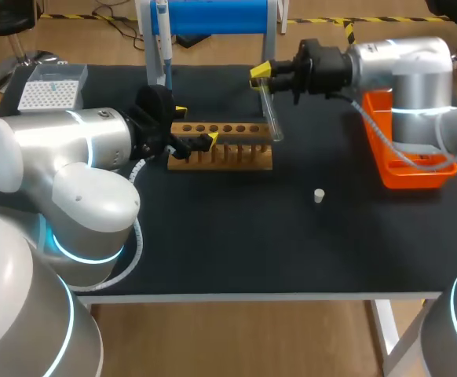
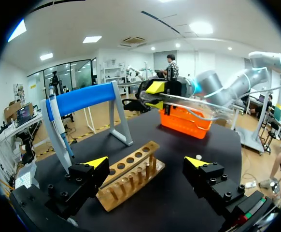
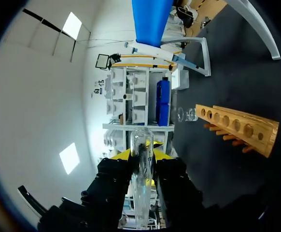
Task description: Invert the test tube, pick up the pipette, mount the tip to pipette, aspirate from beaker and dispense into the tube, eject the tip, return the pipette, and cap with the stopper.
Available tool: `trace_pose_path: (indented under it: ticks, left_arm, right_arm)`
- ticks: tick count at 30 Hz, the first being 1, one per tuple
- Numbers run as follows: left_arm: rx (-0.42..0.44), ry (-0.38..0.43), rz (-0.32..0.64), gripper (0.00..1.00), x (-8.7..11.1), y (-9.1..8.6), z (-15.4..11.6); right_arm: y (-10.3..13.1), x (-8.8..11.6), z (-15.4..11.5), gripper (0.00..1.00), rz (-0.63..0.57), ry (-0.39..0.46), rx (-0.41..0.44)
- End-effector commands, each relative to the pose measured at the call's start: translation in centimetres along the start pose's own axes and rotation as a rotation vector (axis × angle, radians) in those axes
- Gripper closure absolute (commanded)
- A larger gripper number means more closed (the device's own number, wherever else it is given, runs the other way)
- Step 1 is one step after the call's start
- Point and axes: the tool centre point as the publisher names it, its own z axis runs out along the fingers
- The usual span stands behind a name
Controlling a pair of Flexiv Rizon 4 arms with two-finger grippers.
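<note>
The right gripper (image 3: 141,156) has both yellow-tipped fingers closed on the test tube (image 3: 142,193), one on each side; the tube's near end is cut off behind the gripper body, and from above its glass shows only faintly; it is held aslant in the air over the right end of the wooden rack (image 1: 221,147). The left gripper (image 2: 146,162) stands wide open with nothing in it, at the rack's left end; its own arm hides part of it in the head view. A small clear vessel (image 3: 186,115) beyond the rack's far end is too small to make out. There is one tube; one rack with a single row of holes; one white stopper (image 1: 319,195) alone on the table (image 1: 213,243), well apart from the rack; one pipette (image 1: 162,39) hanging on the blue stand (image 1: 213,16); one orange bin (image 1: 407,169); one tip box (image 1: 52,88).
</note>
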Motion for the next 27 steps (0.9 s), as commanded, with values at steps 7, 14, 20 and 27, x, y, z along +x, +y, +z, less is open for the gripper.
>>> trace_pose_path:
  ticks: [7, 14, 20, 27]
  left_arm:
    - [-0.003, 0.006, -0.001, 0.00, -0.1, -0.1, 0.0]
    - [-0.003, 0.006, -0.001, 0.00, -0.1, -0.1, 0.0]
    - [0.301, 0.057, 0.242, 0.00, 0.2, -2.3, -0.8]
    - [0.537, 0.222, 0.561, 0.00, 0.9, -4.4, -1.2]
  right_arm:
    - [0.3, 0.1, -0.1, 1.00, -0.005, 0.001, -0.042]
    - [0.3, 0.2, -0.2, 1.00, -0.006, 0.005, -0.055]
    - [0.3, 0.2, -0.2, 1.00, -0.006, 0.005, -0.055]
    - [0.3, 0.2, -0.2, 1.00, -0.006, 0.005, -0.055]
